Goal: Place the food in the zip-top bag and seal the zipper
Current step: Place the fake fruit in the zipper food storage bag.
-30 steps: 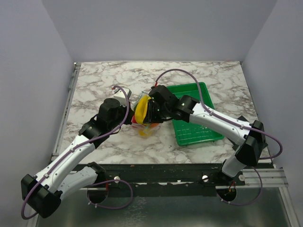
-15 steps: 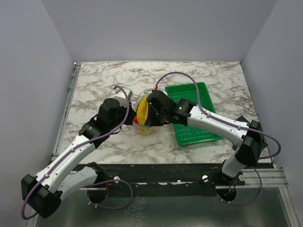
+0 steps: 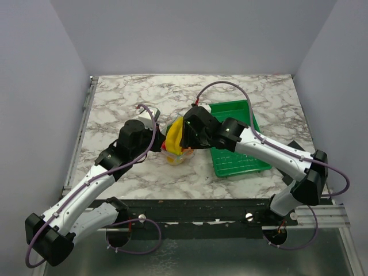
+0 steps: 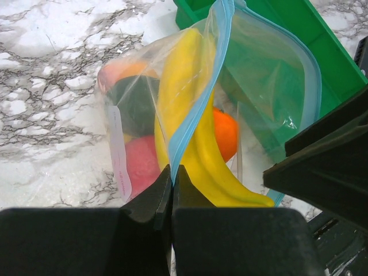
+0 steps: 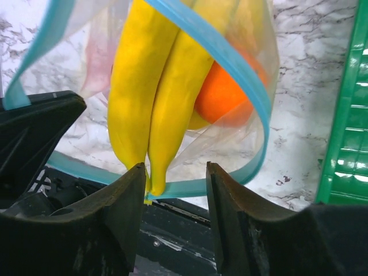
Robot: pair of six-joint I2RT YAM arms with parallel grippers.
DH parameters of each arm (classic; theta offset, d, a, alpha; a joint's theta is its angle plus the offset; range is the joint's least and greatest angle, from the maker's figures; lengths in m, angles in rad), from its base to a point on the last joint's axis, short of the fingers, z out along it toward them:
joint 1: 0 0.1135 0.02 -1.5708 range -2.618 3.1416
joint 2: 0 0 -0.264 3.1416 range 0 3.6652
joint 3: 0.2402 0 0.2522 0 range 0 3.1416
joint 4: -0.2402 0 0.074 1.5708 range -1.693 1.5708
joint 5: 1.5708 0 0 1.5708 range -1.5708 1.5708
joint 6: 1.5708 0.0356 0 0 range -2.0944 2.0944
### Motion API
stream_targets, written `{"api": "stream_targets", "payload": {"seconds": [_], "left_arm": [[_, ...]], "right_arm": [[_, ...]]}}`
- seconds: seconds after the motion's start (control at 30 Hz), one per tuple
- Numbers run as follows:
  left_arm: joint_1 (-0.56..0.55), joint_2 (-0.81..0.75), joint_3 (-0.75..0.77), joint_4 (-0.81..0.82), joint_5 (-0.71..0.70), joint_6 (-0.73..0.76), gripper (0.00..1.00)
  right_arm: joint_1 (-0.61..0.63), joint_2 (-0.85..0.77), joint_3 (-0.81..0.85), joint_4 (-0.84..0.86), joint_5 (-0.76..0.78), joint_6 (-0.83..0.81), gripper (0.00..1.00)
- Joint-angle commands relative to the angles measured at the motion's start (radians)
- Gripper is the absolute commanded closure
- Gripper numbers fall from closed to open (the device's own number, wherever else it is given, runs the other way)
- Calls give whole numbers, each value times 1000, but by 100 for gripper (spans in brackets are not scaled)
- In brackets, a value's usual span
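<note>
The clear zip-top bag (image 3: 176,154) stands on the marble between my two grippers. My left gripper (image 4: 171,170) is shut on its light blue zipper strip (image 4: 198,103) and holds the mouth up. The yellow banana bunch (image 5: 150,98) hangs into the open mouth, with an orange fruit (image 5: 222,95) and a red one (image 4: 141,164) inside the bag. My right gripper (image 5: 175,179) is open just above the mouth. The banana's stem tip sits between its fingers, close to the left finger (image 5: 123,195). In the top view the banana (image 3: 174,135) sticks up out of the bag.
The green ribbed tray (image 3: 236,150) lies just right of the bag, under my right forearm, and also shows in the left wrist view (image 4: 313,40). Bare marble table (image 3: 126,103) lies to the left and far side.
My right gripper moved left over the bag mouth with the banana, then drew back slightly to the right. The banana now sits lower in the bag. My left gripper kept its hold.
</note>
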Motion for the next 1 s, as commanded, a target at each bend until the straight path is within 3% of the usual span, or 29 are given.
{"api": "stream_targets", "payload": {"seconds": [0.0, 0.33, 0.57, 0.97], "left_arm": [[7, 5, 18, 22, 23, -18, 100], [6, 62, 62, -21, 16, -68, 100], [6, 89, 84, -42, -4, -138, 100], [6, 113, 136, -103, -15, -198, 100]], "right_arm": [[-3, -62, 39, -45, 59, -26, 47], [-3, -155, 42, -53, 53, -80, 46], [6, -251, -127, 96, -154, -117, 48], [123, -215, -253, 176, -39, 17, 42]]}}
